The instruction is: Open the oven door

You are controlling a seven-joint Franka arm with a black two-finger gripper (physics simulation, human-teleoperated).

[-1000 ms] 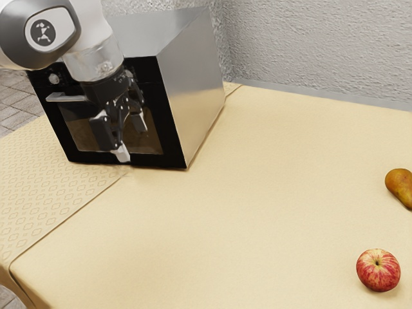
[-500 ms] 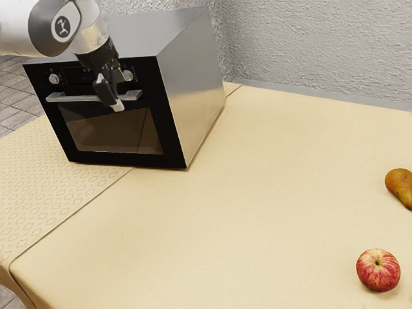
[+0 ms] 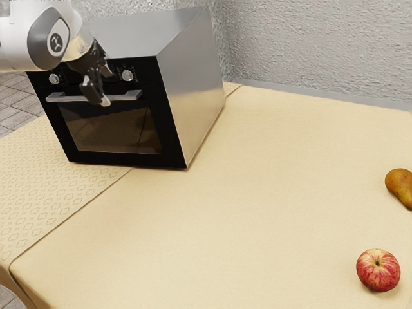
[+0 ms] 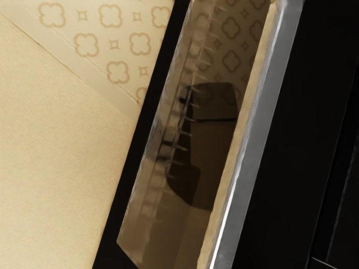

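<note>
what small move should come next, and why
Probably ease the open pincer onto the handle, one finger either side: the oven door is shut, and the fingers stand apart near the handle, not gripping it.

Exterior view: looked down at a slant from the arm's (image 3: 26, 38) side, facing across the table (image 3: 257, 193) to its far edge by the wall (image 3: 322, 51), back enough to take in the oven's (image 3: 187, 84) front and one side. Wrist view: looked from the gripper (image 3: 105, 87), close up, rolled steeply, at the front. In both, caught handle (image 3: 56, 97), window (image 3: 122, 132) and nearby tablecloth (image 4: 50, 157).
</note>
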